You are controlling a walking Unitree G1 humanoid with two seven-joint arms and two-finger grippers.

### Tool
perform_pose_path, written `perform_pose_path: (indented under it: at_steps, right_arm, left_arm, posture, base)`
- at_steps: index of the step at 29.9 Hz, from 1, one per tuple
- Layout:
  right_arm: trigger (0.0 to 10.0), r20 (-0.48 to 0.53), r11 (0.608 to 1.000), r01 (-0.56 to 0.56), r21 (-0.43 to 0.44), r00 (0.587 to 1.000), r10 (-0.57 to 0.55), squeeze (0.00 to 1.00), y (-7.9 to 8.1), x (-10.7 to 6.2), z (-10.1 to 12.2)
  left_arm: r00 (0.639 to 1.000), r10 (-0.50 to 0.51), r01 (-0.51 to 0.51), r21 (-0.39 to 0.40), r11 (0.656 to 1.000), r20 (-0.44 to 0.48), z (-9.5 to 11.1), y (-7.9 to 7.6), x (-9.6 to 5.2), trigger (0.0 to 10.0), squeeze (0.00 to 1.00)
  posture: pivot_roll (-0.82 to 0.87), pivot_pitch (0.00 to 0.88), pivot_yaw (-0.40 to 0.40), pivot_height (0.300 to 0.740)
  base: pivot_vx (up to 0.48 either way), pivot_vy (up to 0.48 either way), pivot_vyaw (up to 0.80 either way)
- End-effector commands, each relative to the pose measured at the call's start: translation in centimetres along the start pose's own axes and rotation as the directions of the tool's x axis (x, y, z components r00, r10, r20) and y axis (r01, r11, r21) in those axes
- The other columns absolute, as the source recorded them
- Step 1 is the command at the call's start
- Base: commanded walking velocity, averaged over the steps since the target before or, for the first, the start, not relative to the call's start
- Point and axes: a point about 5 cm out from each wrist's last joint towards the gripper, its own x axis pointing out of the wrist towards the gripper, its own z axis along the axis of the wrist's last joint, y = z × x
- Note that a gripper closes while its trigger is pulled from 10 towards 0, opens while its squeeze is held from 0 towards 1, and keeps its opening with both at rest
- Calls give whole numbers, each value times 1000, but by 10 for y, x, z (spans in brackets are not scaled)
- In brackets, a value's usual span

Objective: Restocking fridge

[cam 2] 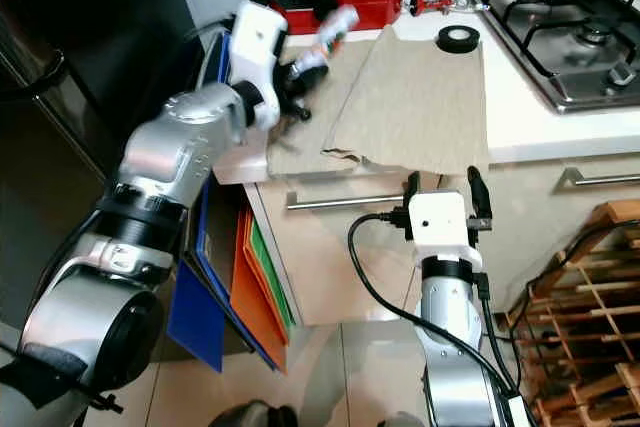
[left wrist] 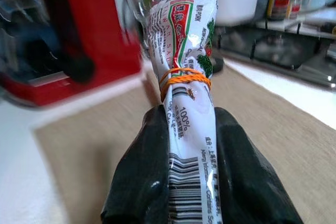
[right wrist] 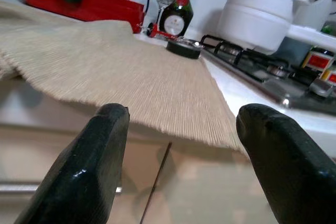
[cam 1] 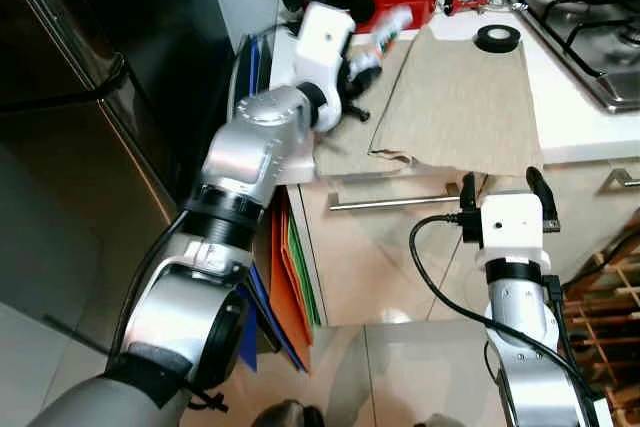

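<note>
Right gripper (cam 1: 504, 187), jaws released, below the desk (cam 1: 590, 127) edge; at 11 o'clock, left gripper (left wrist: 191, 145) grasping a banded packet (left wrist: 185, 66).

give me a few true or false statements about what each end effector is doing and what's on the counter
1. The left end effector is shut on a packet. True.
2. The packet has an orange rubber band around it. True.
3. The right end effector holds the roll of black tape. False: it is open and holds nothing, below the counter's edge.
4. The tape lies on the hob. False: it rests on the beige mat.
</note>
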Motion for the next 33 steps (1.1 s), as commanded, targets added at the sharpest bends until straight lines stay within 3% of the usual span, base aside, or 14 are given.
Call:
perform_pose_path:
  at_steps: [1,4,5,8,11,12,14,17,19,24,28,29,33]
  right_arm:
    - [10000,9,999,-18,32,1000,18,0,0,-4,2]
    - [10000,10,998,-33,51,999,32,0,-1,-10,2]
    - [10000,5,997,-49,64,999,49,0,-3,-16,1]
    - [10000,-20,989,-109,96,994,111,0,-6,-38,-6]
    - [10000,-22,984,-140,107,990,143,0,-8,-47,-8]
    - [10000,-33,982,-153,109,987,158,0,-9,-50,-10]
    - [10000,-40,979,-164,118,985,169,0,-7,-49,-13]
    - [10000,-37,978,-169,126,984,175,0,-6,-47,-14]
    - [10000,-32,972,-167,167,984,175,0,-3,-40,-14]
    - [10000,-40,967,-166,192,983,177,0,-3,-37,-18]
    - [10000,-28,960,-159,231,985,170,0,1,-23,-19]
    - [10000,-28,956,-147,253,987,159,0,5,-15,-19]
    - [10000,-31,956,-130,264,989,143,0,7,-11,-19]
  left_arm:
    - [999,36,-36,22,999,5,0,11,-16,0,0]
    - [998,60,-61,42,997,16,-4,15,-32,0,0]
    - [997,81,-82,41,996,20,-7,17,-43,0,0]
    - [985,169,-171,142,975,27,-18,21,-80,0,0]
    - [972,233,-236,205,950,42,-25,22,-108,0,0]
    - [962,272,-270,169,948,14,-37,16,-129,0,0]
    - [958,284,-272,190,943,-35,-57,6,-147,0,0]
    - [956,289,-271,230,935,-48,-68,-1,-157,0,0]
    - [924,342,-297,242,924,-170,-109,-7,-182,0,0]
    - [906,372,-339,180,923,-201,-118,-15,-191,0,0]
    - [897,418,-391,185,902,-141,-108,-7,-177,0,0]
    - [907,397,-373,169,912,-139,-109,-9,-171,0,0]
    - [918,377,-357,156,921,-122,-109,-13,-167,0,0]
  posture:
    - [-41,0,105,740]
    - [-38,0,100,740]
    - [-26,0,90,740]
    - [1,0,64,740]
    - [23,0,44,740]
    - [32,0,37,740]
    - [40,0,30,740]
    - [46,0,25,740]
    - [49,0,12,740]
    - [51,0,4,740]
    - [45,0,21,740]
    - [44,0,27,740]
    - [45,0,33,740]
  base:
    - [0,0,0]
    - [0,0,0]
    - [0,0,0]
    - [0,0,0]
    - [0,0,0]
    - [0,0,0]
    - [0,0,0]
    - [0,0,0]
    - [0,0,0]
    - [0,0,0]
    - [0,0,0]
    - [0,0,0]
    - [0,0,0]
